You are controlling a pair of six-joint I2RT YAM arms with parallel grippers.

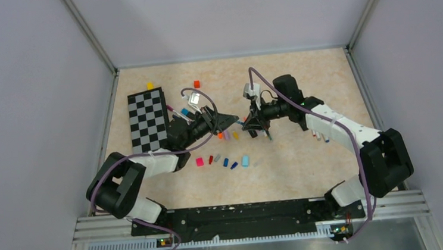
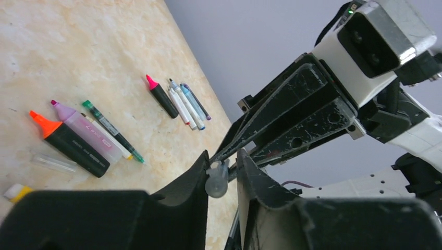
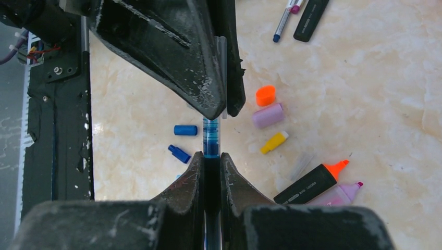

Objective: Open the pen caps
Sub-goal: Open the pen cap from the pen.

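Pen (image 3: 211, 138), blue, clamped between right fingers (image 3: 190, 179) — left fingers (image 2: 193, 179) flanking its grey cap (image 2: 216, 179), grip not tellable; loose caps (image 1: 225, 161) at 6 o'clock on tabletop (image 1: 306, 166).

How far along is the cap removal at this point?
Done: loose caps and an uncapped orange highlighter lie on the table. In hand: right gripper clamps a blue-ink pen, left gripper brackets its grey cap. Left: that pull; whether other pens are capped is unclear.
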